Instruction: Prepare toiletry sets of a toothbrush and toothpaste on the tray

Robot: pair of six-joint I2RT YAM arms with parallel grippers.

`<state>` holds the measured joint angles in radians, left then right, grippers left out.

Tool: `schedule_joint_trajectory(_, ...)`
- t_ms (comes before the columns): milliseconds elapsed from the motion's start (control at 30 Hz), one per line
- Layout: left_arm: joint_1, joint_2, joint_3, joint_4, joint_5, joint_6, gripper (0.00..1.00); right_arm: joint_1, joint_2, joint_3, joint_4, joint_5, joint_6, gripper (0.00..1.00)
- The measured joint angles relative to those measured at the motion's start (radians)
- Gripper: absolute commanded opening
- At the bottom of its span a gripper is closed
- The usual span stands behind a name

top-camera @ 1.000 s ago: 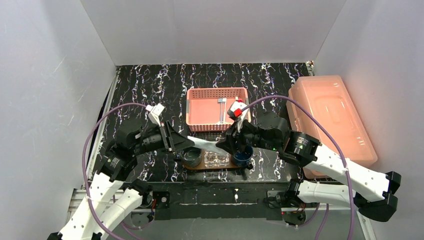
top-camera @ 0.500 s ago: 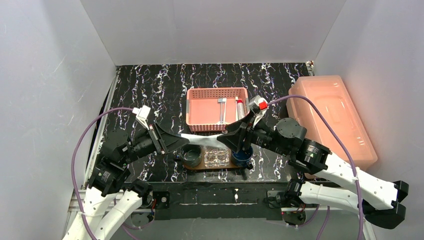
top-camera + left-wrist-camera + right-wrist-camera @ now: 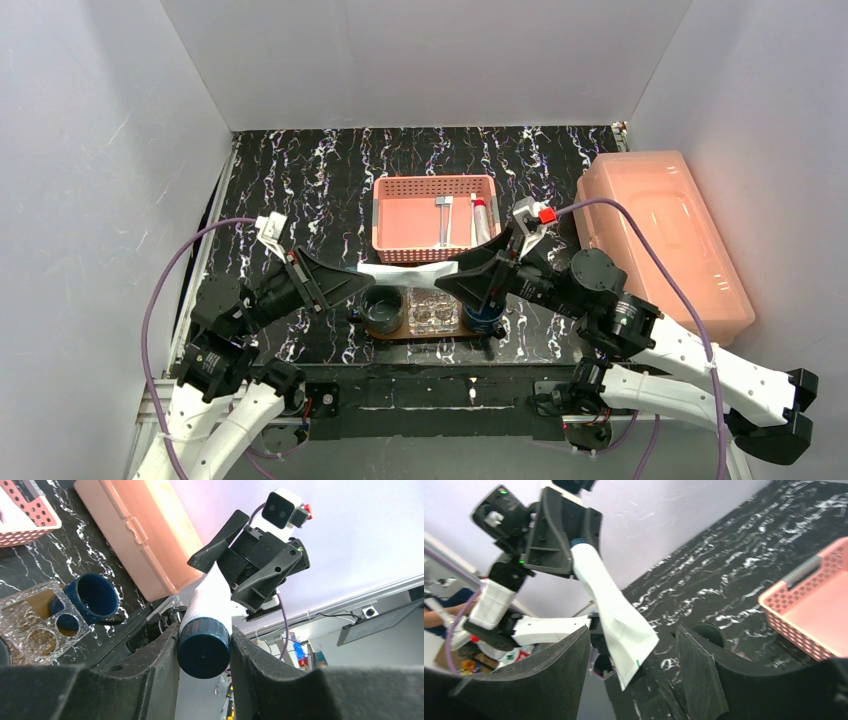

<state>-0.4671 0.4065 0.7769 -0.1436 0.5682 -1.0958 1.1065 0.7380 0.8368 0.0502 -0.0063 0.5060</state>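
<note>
A white, soft-walled toothpaste tube (image 3: pixel 405 272) with a dark blue screw cap (image 3: pixel 203 649) hung level in the air between the two arms. It was over the black white-veined counter (image 3: pixel 300 170), about at the far edge of the flat oval tray of dark brown wood (image 3: pixel 400 336), and not yet on it. By its look the tube was light and easily dented: the round cap and shoulder were the only stiff parts, while the body would give under pressure and the flat crimped tail (image 3: pixel 631 652) was thin and likely to bend or slide. The firm cap end seemed the safest place to take hold, or else the tail pinched across its flat faces. The left end effector (image 3: pixel 204 641) was clamped on the cap end, one finger at each side, and carried the tube alone. The right end effector (image 3: pixel 631 630) stood with its jaws well apart, one on each side of the crimped tail with a clear gap at both, so it touched nothing. On the tray sat a dark round cup (image 3: pixel 383 308), a clear glass holder (image 3: pixel 433 312) and a dark blue mug (image 3: pixel 92 600). The pink perforated basket (image 3: pixel 400 245) lay just beyond.
</note>
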Motion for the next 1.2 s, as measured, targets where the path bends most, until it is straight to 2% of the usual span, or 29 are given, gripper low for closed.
schedule_joint_trajectory(233, 0.000, -0.005, -0.053, 0.093, 0.017, -0.059, 0.00, 0.000, -0.008, -0.056, 0.138, -0.097, 0.074, 0.66)
schedule_joint_trajectory(533, 0.000, -0.024, -0.062, 0.139, 0.022, -0.068, 0.00, 0.000, 0.006, -0.072, 0.241, -0.133, 0.127, 0.51)
schedule_joint_trajectory(833, 0.000, -0.029, -0.062, 0.145, 0.026, -0.068, 0.00, 0.000, 0.043, -0.087, 0.301, -0.147, 0.161, 0.24)
schedule_joint_trajectory(967, 0.000, -0.035, -0.062, 0.146, 0.026, -0.068, 0.00, 0.000, 0.046, -0.101, 0.333, -0.159, 0.183, 0.01)
schedule_joint_trajectory(1167, 0.000, -0.037, -0.062, 0.163, 0.027, -0.065, 0.01, 0.000, 0.049, -0.109, 0.362, -0.165, 0.206, 0.01)
schedule_joint_trajectory(1200, 0.000, -0.037, -0.062, 0.163, 0.026, -0.064, 0.07, 0.000, 0.049, -0.113, 0.368, -0.165, 0.207, 0.01)
